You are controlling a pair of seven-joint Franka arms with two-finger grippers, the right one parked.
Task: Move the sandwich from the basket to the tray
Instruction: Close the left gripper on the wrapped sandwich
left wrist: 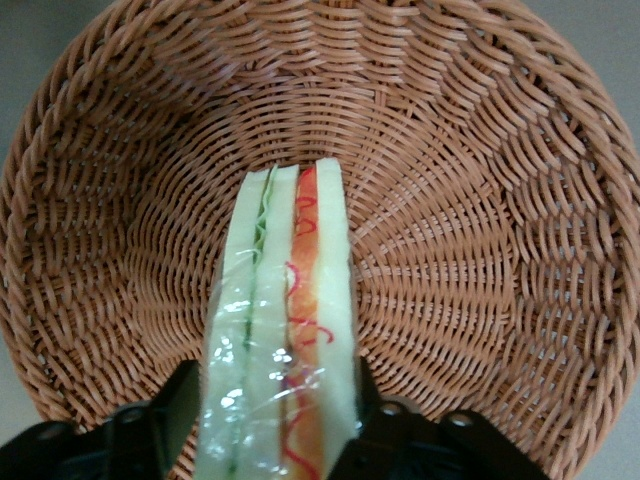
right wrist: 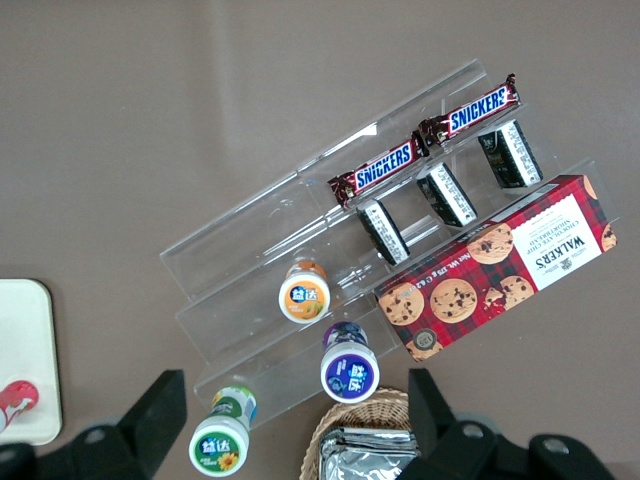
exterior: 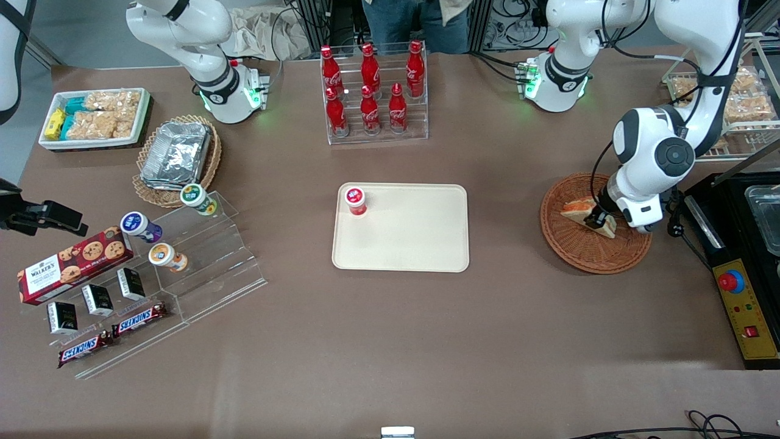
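The sandwich (exterior: 577,208), a wedge of white bread wrapped in clear film with green and orange-red layers, stands on edge in the reddish-brown wicker basket (exterior: 585,257) toward the working arm's end of the table. My gripper (exterior: 599,222) reaches down into the basket, its two black fingers pressed against the sandwich's two bread faces. The left wrist view shows the sandwich (left wrist: 290,330) held between the fingers of the gripper (left wrist: 275,388), with the basket (left wrist: 480,200) weave under it. The cream tray (exterior: 414,244) lies flat at the table's middle, apart from the basket.
A small red-capped bottle (exterior: 355,200) stands on one corner of the tray. A rack of red cola bottles (exterior: 373,91) is farther from the front camera. A black machine (exterior: 746,268) sits right beside the basket. Acrylic snack shelves (exterior: 152,274) lie toward the parked arm's end.
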